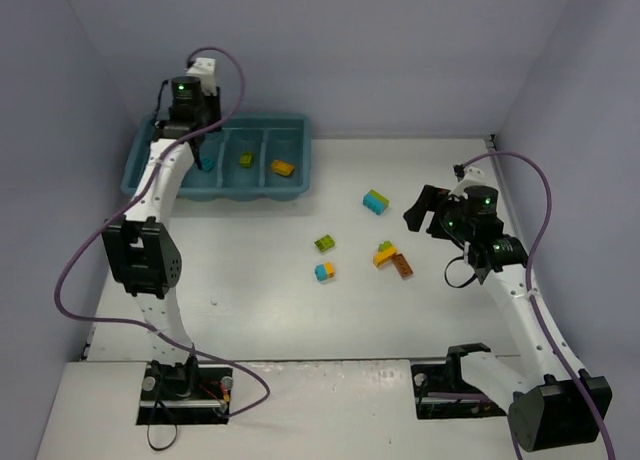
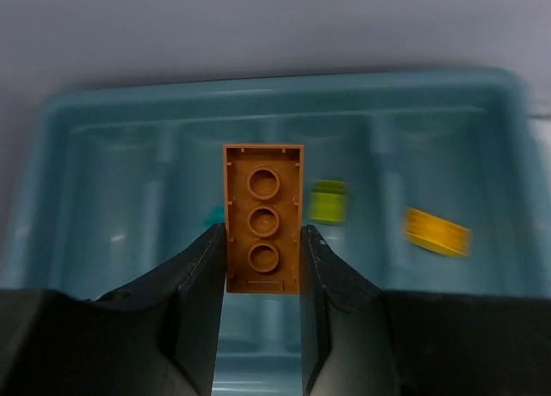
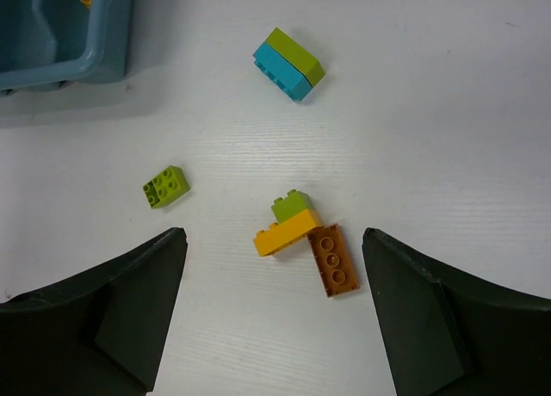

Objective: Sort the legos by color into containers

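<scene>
My left gripper [image 1: 200, 156] hangs over the teal-blue tray [image 1: 300, 126], shut on a brown-orange brick [image 2: 263, 217] held upright between its jaws. In the left wrist view the tray [image 2: 275, 82] holds a lime brick [image 2: 327, 201], a yellow-orange brick [image 2: 437, 232] and a teal brick [image 2: 213, 213] half hidden behind the held one. My right gripper [image 1: 431, 214] is open and empty above the table. Below it lie a lime-on-yellow pair [image 3: 288, 224] touching a brown brick [image 3: 333, 259], a lime brick [image 3: 166, 187] and a lime-on-teal pair [image 3: 288, 64].
A teal-and-yellow brick [image 1: 324, 271] lies left of the cluster. The tray's corner shows in the right wrist view [image 3: 77, 69]. Walls close the table at the back and both sides. Purple cables loop beside both arms.
</scene>
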